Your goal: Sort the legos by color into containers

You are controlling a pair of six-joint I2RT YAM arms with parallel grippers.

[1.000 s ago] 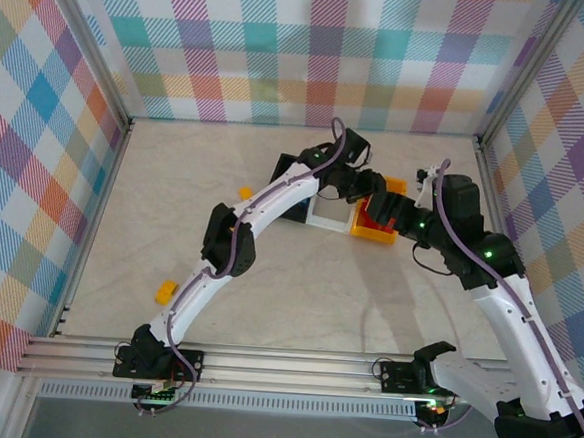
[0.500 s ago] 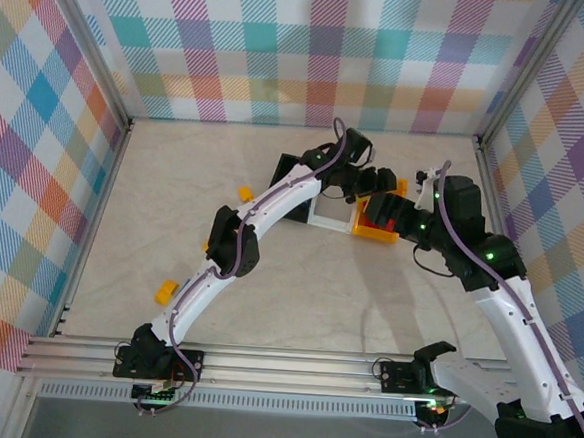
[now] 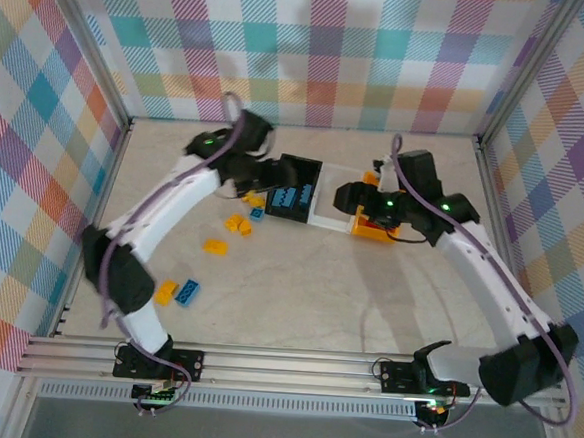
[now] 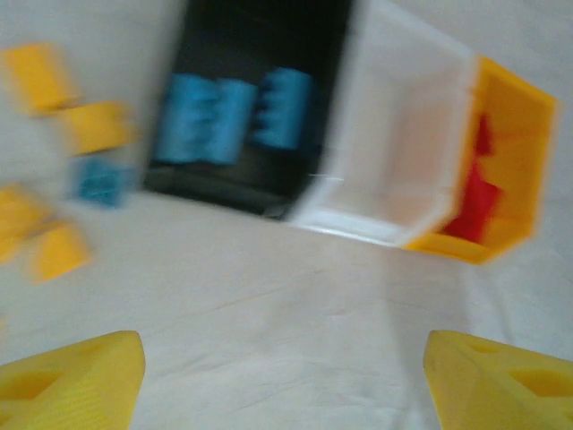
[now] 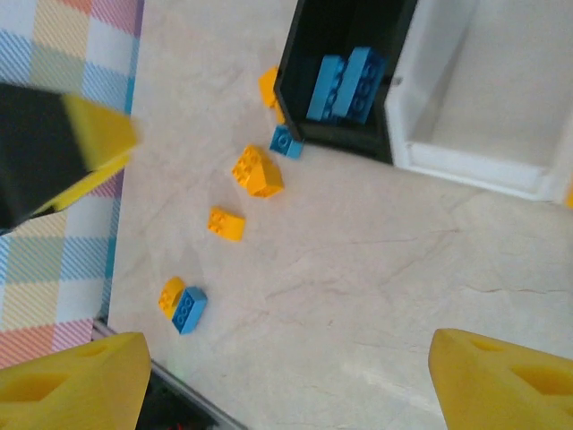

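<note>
1. the left gripper is standing open with nothing between its fingers, hovering over the surface in front of the black bin. the right gripper is also gaping wide and carrying nothing, looking down on the surface beside the bins.
2. the loose legos are lying on the surface left of the bins. yellow legos and a blue lego are sitting near the black bin, and a yellow and blue pair is lying touching, nearer the arms.
3. blue bricks are resting in the black bin and red bricks in the yellow-orange bin. the white bin is looking empty.
4. risk: the touching pair is inviting a double grab, sending one colour into the wrong bin.
5. risk: the blue lego just beside the black bin's corner is leaving little room for a finger, so a descent there could be shoving the bin.
6. risk: both arms are hanging near the same bins, so crossing paths could be causing a clash.
</note>
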